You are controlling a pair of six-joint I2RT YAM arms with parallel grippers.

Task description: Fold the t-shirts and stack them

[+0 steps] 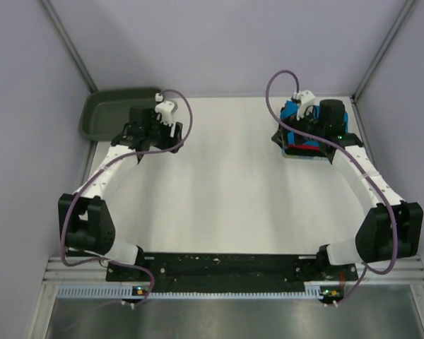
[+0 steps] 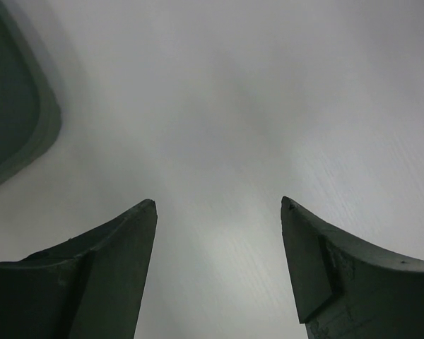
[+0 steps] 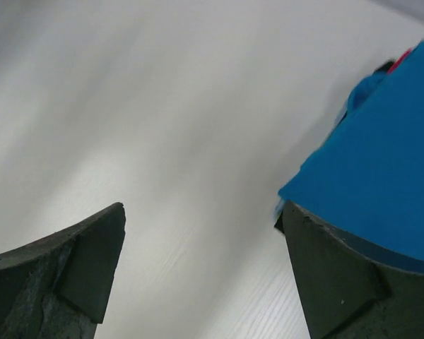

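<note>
A stack of folded t-shirts (image 1: 302, 145) lies at the back right of the table, the turquoise-blue shirt on top and a red edge showing below it. In the right wrist view the blue shirt (image 3: 381, 183) fills the right side with a bit of red at its far corner. My right gripper (image 1: 288, 135) hovers over the stack's left edge, open and empty (image 3: 201, 212); its right finger overlaps the shirt's edge. My left gripper (image 1: 157, 147) is open and empty over bare table (image 2: 219, 205), beside the tub.
A dark olive-green plastic tub (image 1: 113, 111) stands at the back left corner; its rim shows in the left wrist view (image 2: 28, 134). Grey walls enclose the white table (image 1: 226, 205) on three sides. A black rail (image 1: 226, 267) runs along the near edge.
</note>
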